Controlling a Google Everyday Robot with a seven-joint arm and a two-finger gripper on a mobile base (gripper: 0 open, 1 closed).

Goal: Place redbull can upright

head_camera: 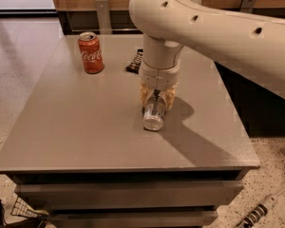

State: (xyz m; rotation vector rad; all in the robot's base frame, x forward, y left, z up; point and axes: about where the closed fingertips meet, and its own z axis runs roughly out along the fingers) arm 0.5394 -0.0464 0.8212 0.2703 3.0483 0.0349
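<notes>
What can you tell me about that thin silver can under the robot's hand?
The redbull can is slim, silver-grey metal with a shiny round end facing the camera. It lies on its side on the grey table, right of centre. The gripper reaches down from above, its tan fingers closed on both sides of the can's far half. Nothing else touches it.
</notes>
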